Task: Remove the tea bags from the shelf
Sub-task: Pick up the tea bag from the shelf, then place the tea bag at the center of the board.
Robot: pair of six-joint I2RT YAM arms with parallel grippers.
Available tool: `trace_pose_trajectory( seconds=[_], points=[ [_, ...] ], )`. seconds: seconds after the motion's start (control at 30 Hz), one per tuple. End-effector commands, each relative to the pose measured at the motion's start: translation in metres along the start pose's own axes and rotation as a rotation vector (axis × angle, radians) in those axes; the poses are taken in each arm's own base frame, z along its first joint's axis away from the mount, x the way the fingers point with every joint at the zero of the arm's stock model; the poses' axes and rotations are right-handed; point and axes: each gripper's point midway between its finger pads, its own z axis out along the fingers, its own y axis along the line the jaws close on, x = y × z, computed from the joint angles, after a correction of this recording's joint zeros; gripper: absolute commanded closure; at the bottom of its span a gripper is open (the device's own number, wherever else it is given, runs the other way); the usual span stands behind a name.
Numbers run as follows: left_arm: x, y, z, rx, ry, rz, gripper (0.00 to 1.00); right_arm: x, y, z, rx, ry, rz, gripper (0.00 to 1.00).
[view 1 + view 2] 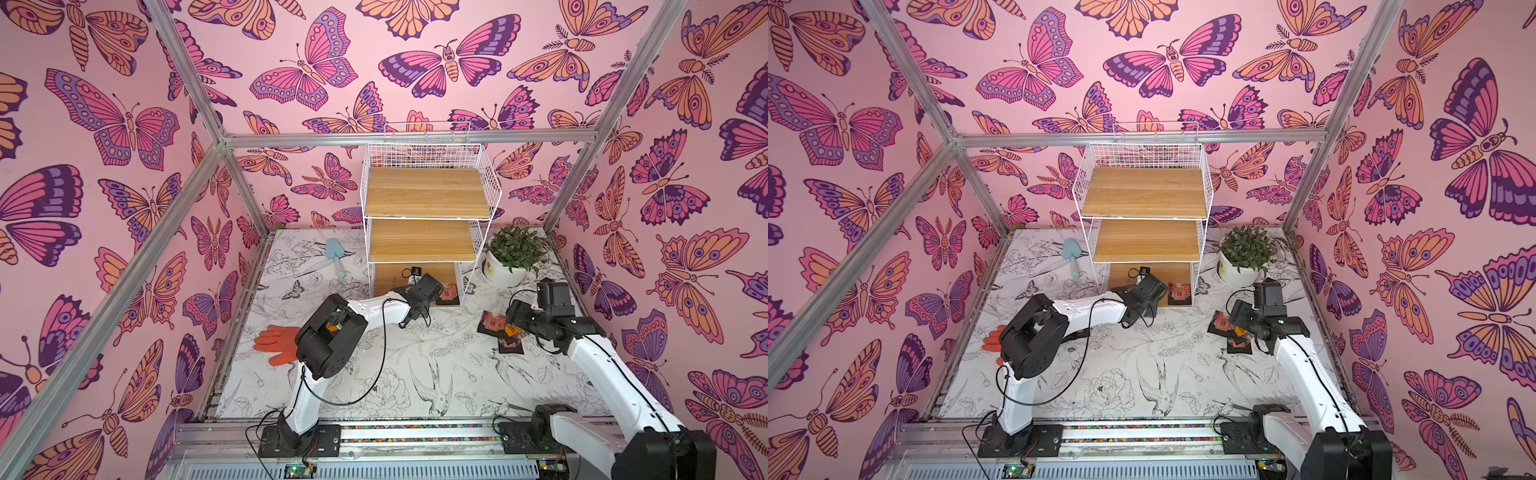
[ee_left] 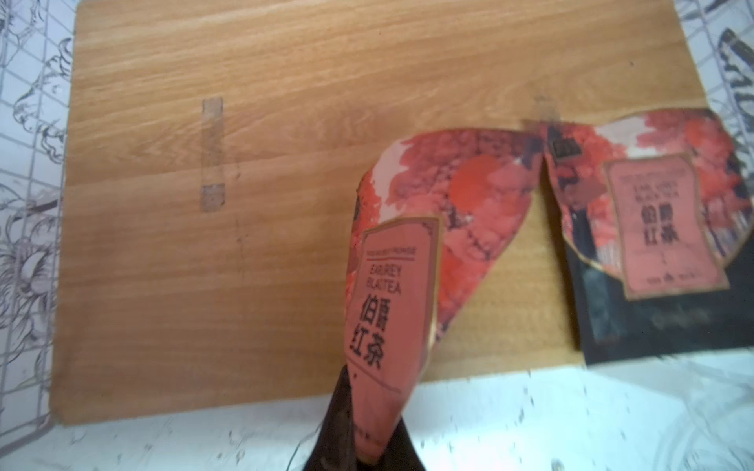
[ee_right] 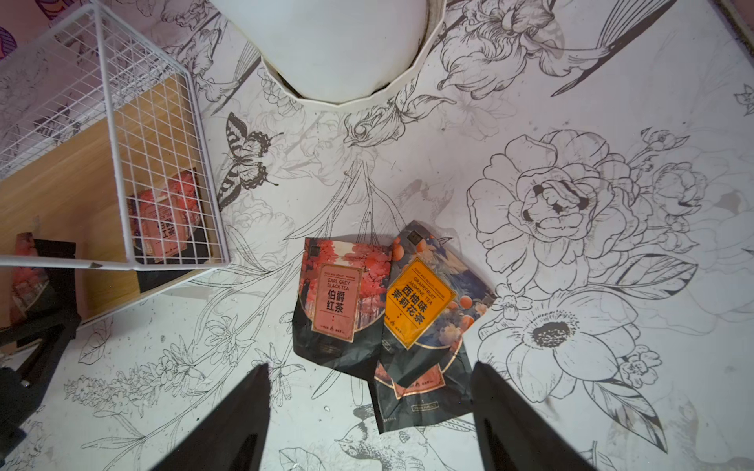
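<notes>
- Red Earl Grey sachet (image 2: 391, 293) bends like soft paper, surely light; left gripper (image 2: 363, 446) pinches its dark edge, over bottom board (image 2: 204, 285) front edge.
- Right gripper (image 3: 369, 367) hangs wide open, empty.

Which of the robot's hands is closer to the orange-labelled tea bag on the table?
Right. The right hand hangs open close by the orange-labelled tea bag; the left hand is away at the shelf's bottom board, shut on a red-labelled tea bag.
</notes>
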Motion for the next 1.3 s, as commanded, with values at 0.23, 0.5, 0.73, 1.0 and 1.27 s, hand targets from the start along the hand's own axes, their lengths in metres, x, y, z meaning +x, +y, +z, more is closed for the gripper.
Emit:
trace_pose_trajectory(
  seconds=[0.23, 0.5, 0.73, 1.0, 1.27],
  points=[
    [0.036, 0.006, -0.054, 0.1, 0.068, 0.005, 1.0, 0.009, 0.001, -0.01, -0.033, 0.003, 0.011, 0.2],
    [0.067, 0.067, -0.104, 0.013, 0.043, -0.071, 1.0, 0.019, 0.006, -0.012, -0.051, 0.027, 0.003, 0.21],
    [0.089, 0.137, -0.13, -0.136, 0.052, -0.129, 1.0, 0.03, 0.016, -0.016, -0.04, 0.037, -0.05, 0.22],
    [0.106, 0.197, -0.12, -0.224, 0.186, -0.188, 1.0, 0.043, 0.02, -0.016, -0.028, 0.048, -0.066, 0.22],
    [0.118, 0.212, -0.103, -0.253, 0.278, -0.196, 0.78, 0.044, 0.024, -0.017, -0.011, 0.057, -0.093, 0.22]
  ],
)
